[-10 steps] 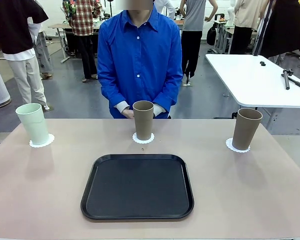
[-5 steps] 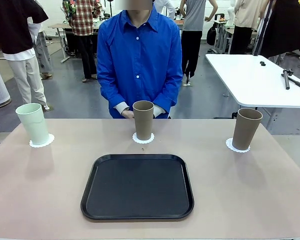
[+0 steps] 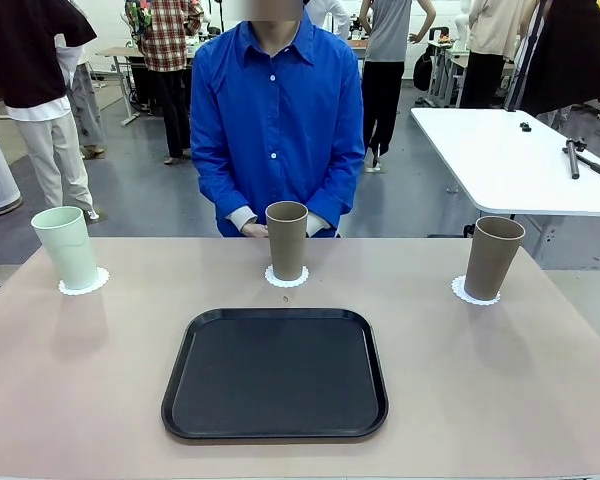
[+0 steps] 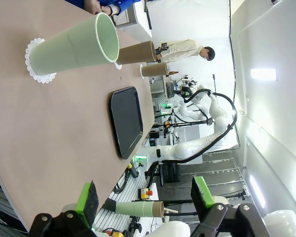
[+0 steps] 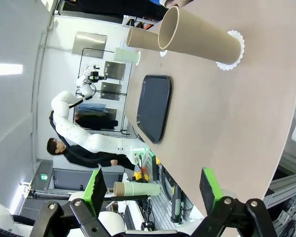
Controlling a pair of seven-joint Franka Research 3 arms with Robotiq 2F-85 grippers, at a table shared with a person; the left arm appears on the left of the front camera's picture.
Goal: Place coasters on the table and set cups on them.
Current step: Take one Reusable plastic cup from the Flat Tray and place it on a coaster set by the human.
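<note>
Three cups stand upright on the beige table (image 3: 500,400), each on its own white lacy coaster. The mint green cup (image 3: 66,247) is at the far left on a coaster (image 3: 92,283). A tan cup (image 3: 286,240) stands in the middle on a coaster (image 3: 272,277), just in front of the person's hands. Another tan cup (image 3: 493,257) is at the far right on a coaster (image 3: 462,293). My left gripper (image 4: 144,197) is open and empty, well back from the mint cup (image 4: 74,49). My right gripper (image 5: 153,190) is open and empty, short of the right tan cup (image 5: 200,42).
An empty black tray (image 3: 275,373) lies in the middle of the near half of the table. A person in a blue shirt (image 3: 277,120) stands at the far edge. A white table (image 3: 510,160) stands beyond on the right.
</note>
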